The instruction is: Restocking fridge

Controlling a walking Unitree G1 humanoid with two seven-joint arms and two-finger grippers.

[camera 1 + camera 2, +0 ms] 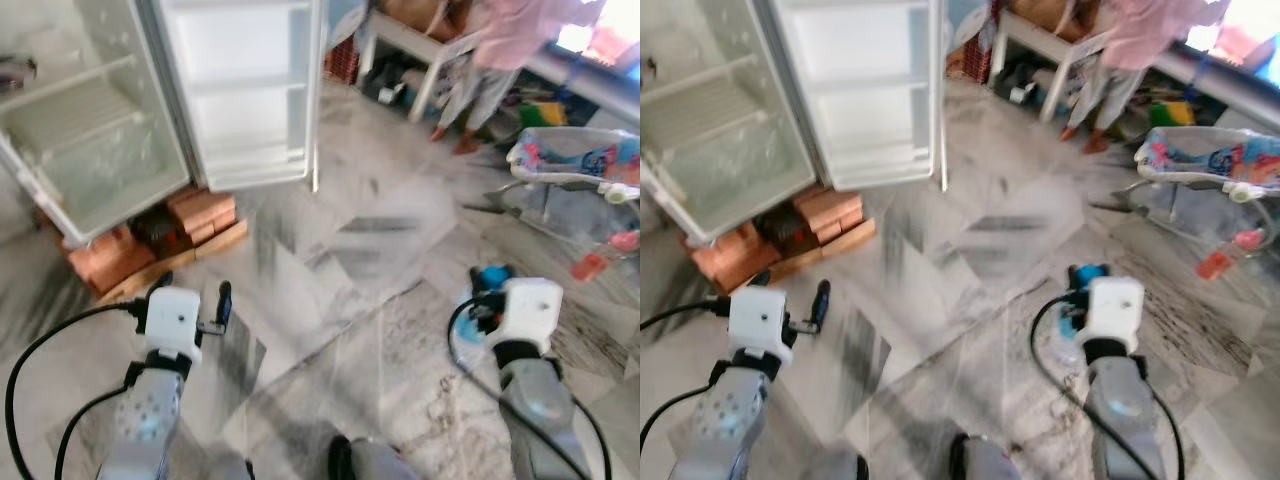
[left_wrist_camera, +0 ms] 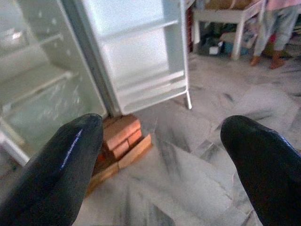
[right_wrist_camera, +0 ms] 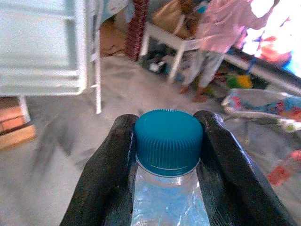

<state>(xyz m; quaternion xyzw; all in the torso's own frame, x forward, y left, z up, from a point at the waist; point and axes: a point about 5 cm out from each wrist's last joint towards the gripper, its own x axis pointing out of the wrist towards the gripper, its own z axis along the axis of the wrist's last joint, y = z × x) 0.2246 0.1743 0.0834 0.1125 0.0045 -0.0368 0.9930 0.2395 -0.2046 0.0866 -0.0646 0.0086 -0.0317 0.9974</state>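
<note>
- Right claw [image 3: 167, 155] clenched on a clear water bottle [image 3: 168, 197], both black fingers [image 3: 106, 174] pressed to its neck just under the teal ribbed cap [image 3: 168, 141].
- From the head views, bottle carried low in front of the right arm, teal cap [image 1: 492, 277] peeking beside the white wrist housing, well above the marble floor [image 1: 380, 250].
- Left claw [image 2: 162, 155] released, fingers [image 2: 61, 169] spread wide with nothing between them, aimed toward the fridge base.
- Fridge [image 1: 90, 150] standing ahead on the left, propped on a stack of bricks [image 1: 200, 215] and a wooden plank, door [image 1: 245, 90] swung fully open.
- Shelves inside looking bare from here except for a dark object on the upper one; door racks likewise showing no bottles, though blur makes small items hard to rule out.
- Progress, judged from this: pickup done, bottle secured; delivery not yet done, with a stretch of floor between robot and fridge.
- Left to do, by the look of it: close the gap to the fridge, raise the bottle to a shelf or door rack, set it upright, let go.
- Person in a pink top [image 1: 520, 40] standing far back on the right by a white desk [image 1: 420, 45]; a patterned baby bouncer [image 1: 575, 165] nearer on the right, both apart from the likely path.
- Heavy motion blur across the floor, so fine detail uncertain.
</note>
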